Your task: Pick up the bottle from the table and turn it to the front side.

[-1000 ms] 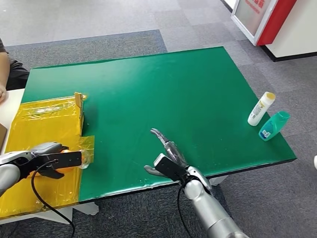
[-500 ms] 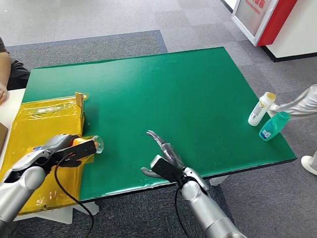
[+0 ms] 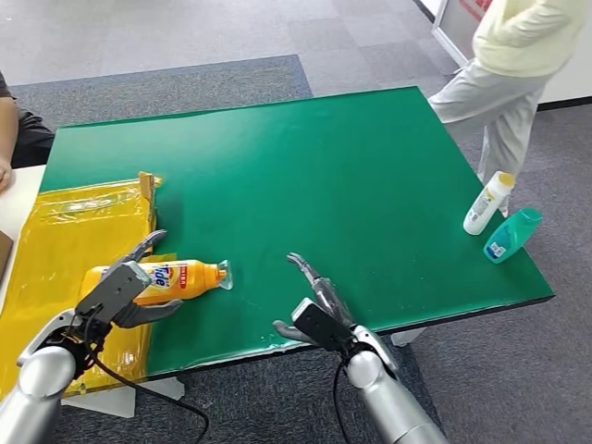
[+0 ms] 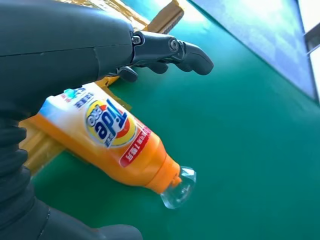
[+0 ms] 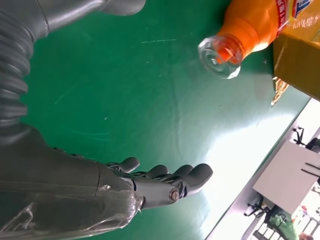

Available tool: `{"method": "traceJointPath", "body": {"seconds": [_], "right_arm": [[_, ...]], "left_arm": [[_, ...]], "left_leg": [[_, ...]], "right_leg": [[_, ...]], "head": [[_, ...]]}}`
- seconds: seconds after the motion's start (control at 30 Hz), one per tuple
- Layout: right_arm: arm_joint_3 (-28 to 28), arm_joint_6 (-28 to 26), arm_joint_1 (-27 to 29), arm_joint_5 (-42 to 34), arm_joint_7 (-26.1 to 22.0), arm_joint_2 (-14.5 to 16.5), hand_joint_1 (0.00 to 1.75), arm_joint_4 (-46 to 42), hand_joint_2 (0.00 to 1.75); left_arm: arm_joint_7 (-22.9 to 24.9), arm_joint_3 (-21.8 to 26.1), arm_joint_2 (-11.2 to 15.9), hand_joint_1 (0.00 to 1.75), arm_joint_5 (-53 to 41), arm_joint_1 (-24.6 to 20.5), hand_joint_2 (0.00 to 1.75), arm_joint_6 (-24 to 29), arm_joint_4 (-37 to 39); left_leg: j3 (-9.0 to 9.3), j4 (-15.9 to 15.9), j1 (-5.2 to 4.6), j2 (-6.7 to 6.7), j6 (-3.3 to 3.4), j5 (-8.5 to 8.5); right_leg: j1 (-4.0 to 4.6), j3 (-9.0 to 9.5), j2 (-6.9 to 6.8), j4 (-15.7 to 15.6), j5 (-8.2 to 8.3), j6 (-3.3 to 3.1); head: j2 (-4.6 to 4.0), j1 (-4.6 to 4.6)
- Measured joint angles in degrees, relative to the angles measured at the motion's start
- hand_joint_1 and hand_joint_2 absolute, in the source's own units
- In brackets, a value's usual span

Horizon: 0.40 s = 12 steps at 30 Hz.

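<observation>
Left hand (image 3: 124, 289) reads released to me, fingers spread over the orange bottle (image 3: 167, 280) lying label-up at the green table's (image 3: 335, 176) near-left, clear cap toward my right hand (image 3: 317, 310), also spread and holding nothing. Far right, I see 2 bottles (image 3: 501, 220) beside a standing person (image 3: 520, 65).

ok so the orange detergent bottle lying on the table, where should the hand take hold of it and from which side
Probably around the wide labelled body of the orange bottle, not the narrow neck or clear cap. It lies on its side, cap pointing toward the middle of the green table, so its long flanks are exposed. The left hand, open beside the body, could come down from above and close across it.
</observation>
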Motion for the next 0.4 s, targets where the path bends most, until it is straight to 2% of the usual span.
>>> {"method": "traceJointPath", "body": {"seconds": [0.1, 0.27, 0.4], "right_arm": [[-0.4, 0.0, 0.6, 0.0, 0.0, -0.2, 0.00, -0.8, 1.75], [-0.8, 0.0, 1.1, 0.0, 0.1, -0.2, 0.00, -1.3, 1.75], [-1.2, 0.0, 1.8, 0.0, 0.2, -0.2, 0.00, -2.2, 1.75]], "left_arm": [[-0.3, 1.7, 0.1, 0.00, 1.3, 2.6, 1.75, -0.2, -4.2], [-0.8, 2.9, 0.2, 0.00, 1.9, 4.4, 1.75, -0.1, -7.3], [-4.7, 3.9, -0.6, 0.00, 5.6, 6.9, 1.75, 0.9, -10.4]], "left_leg": [[0.00, 0.0, 0.00, 0.00, 0.01, -0.01], [0.00, 0.0, 0.00, 0.00, 0.02, -0.01], [0.01, 0.0, 0.00, 0.00, 0.02, -0.01]], "right_leg": [[0.00, 0.01, -0.01, 0.0, -0.02, 0.01], [0.00, 0.03, -0.01, 0.0, 0.00, 0.02], [0.00, 0.04, 0.00, 0.0, 0.01, 0.03]], "head": [[0.00, 0.00], [0.00, -0.01], [0.00, -0.01]]}}
